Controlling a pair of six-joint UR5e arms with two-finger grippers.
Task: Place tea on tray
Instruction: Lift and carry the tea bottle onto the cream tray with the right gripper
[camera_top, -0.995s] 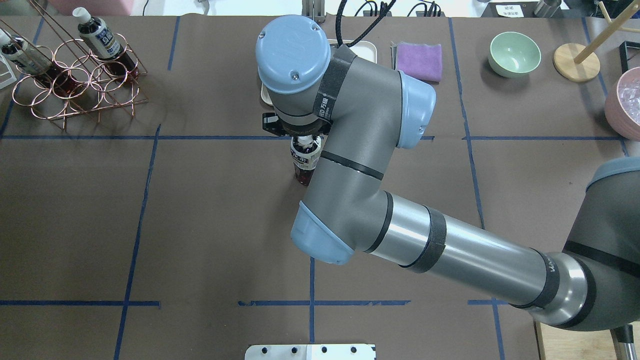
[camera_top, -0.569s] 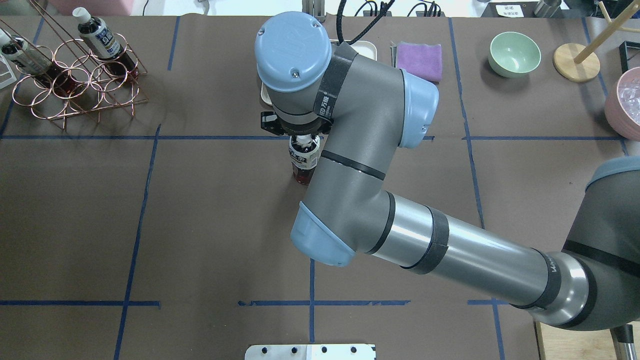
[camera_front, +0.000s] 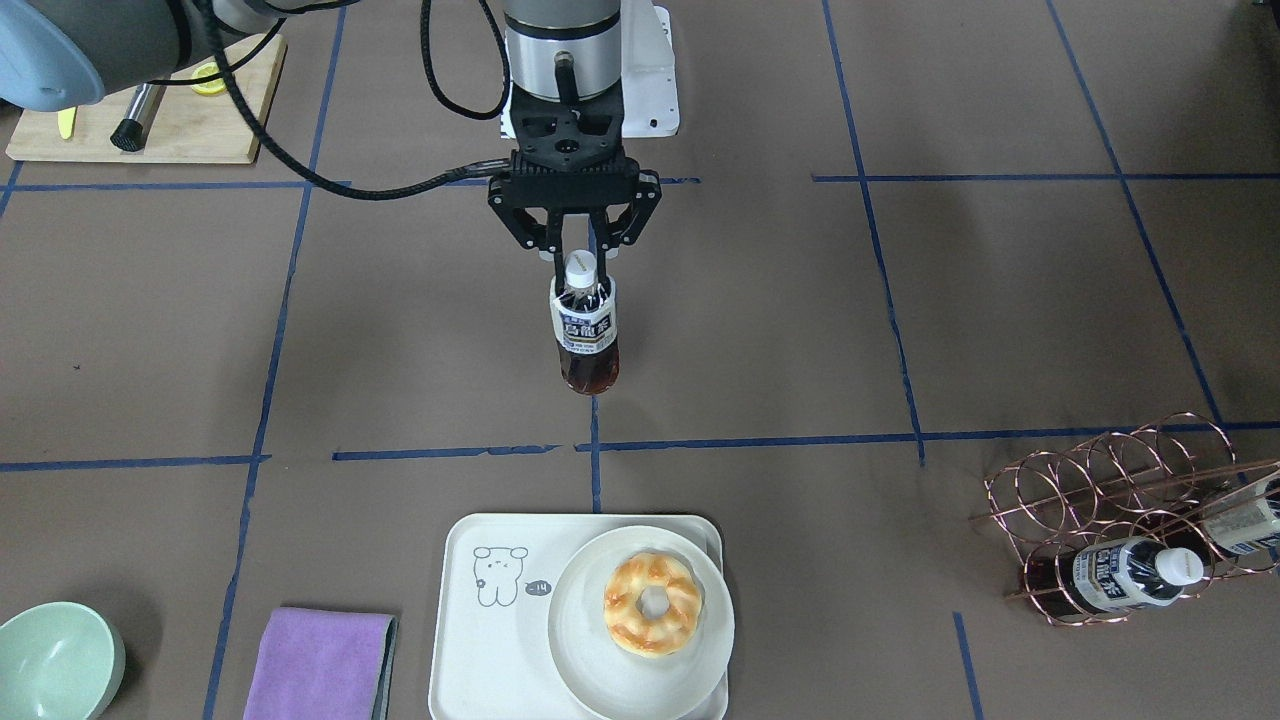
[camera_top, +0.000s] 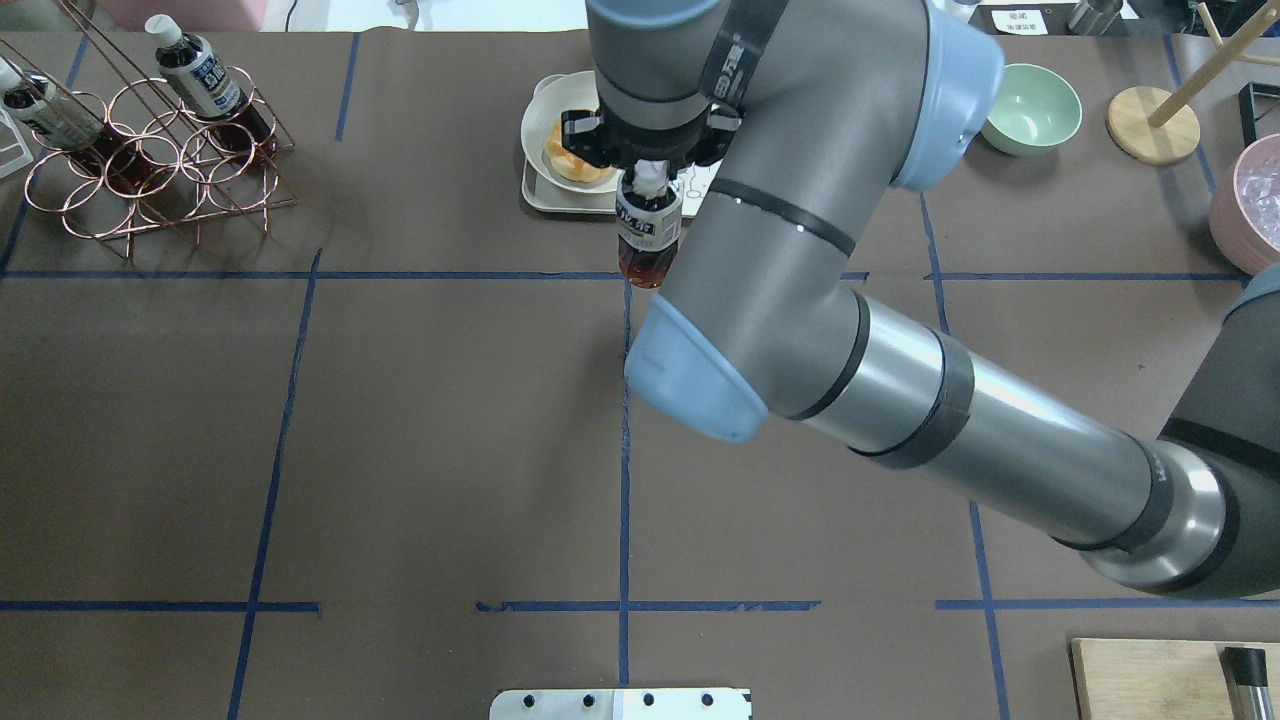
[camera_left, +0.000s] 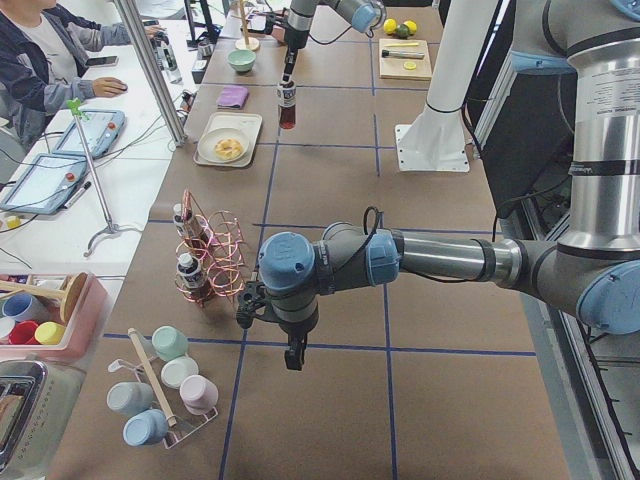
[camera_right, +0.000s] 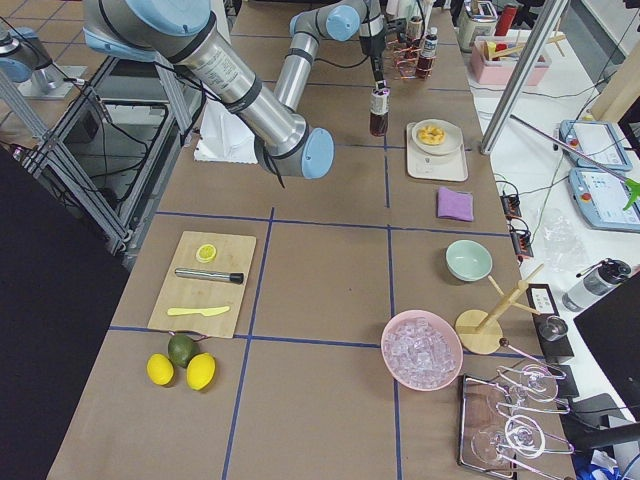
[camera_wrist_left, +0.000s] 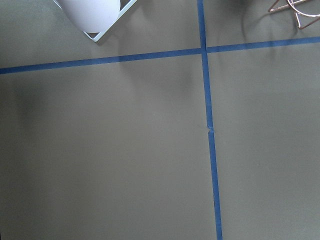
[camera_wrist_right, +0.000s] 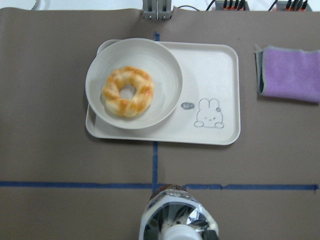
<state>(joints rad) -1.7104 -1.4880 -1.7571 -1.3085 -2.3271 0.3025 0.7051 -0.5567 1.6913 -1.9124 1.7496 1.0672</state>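
My right gripper (camera_front: 582, 262) is shut on the white cap and neck of the tea (camera_front: 585, 335), a small bottle of dark brown liquid with a white-and-blue label. It hangs upright above the table, short of the tray (camera_front: 480, 640). The tea also shows in the overhead view (camera_top: 648, 235), below the right gripper (camera_top: 648, 170), and in the right wrist view (camera_wrist_right: 177, 220). The cream tray (camera_wrist_right: 215, 65) carries a bear drawing, and its right half is bare. My left gripper (camera_left: 290, 352) shows only in the exterior left view, low over the table; I cannot tell its state.
A round white plate (camera_front: 580, 640) with a doughnut (camera_front: 650, 605) fills one half of the tray. A copper wire rack (camera_front: 1110, 490) holds two more bottles (camera_front: 1125, 580). A purple cloth (camera_front: 320, 665) and a green bowl (camera_front: 55, 660) lie beside the tray.
My right arm has carried the tea forward, toward the tray, and higher. The plate and doughnut, hidden under the arm before, now show in the overhead view.
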